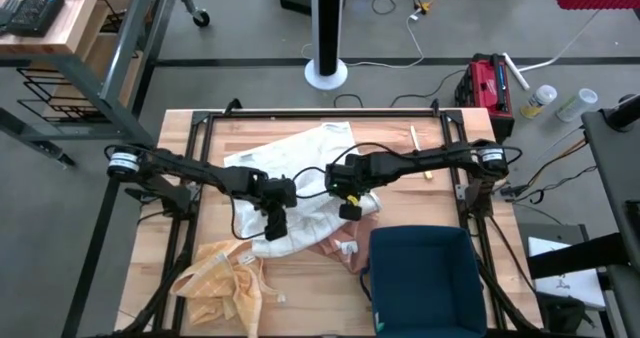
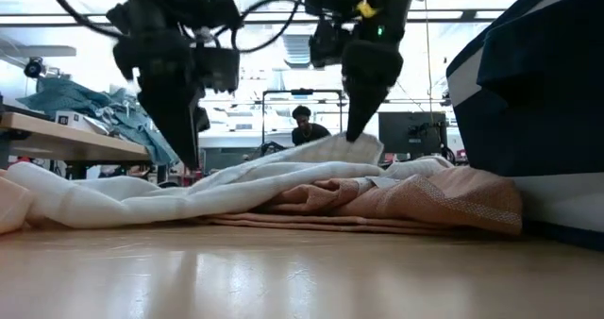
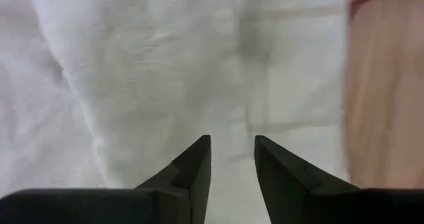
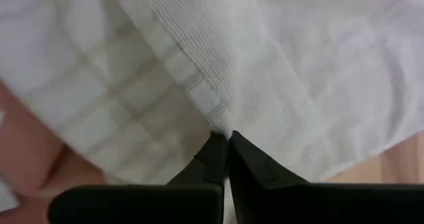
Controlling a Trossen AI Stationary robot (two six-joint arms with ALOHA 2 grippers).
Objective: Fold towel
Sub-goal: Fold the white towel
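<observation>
Your right claw had pinched shut on the white towel's hemmed edge, at the side toward the pink cloth. Your left claw hung narrowly parted just over the towel's opposite side, holding nothing, nearer the yellow cloth.

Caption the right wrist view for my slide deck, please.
Right gripper pinches the white towel at its hemmed edge, fingers shut on the fabric.

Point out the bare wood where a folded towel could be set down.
Bare wood lies along the table's left side, beside the white towel, and at the far right around the thin wooden stick. Crowded: the centre with both tools, the yellow cloth near-left, the dark blue bin near-right.
</observation>
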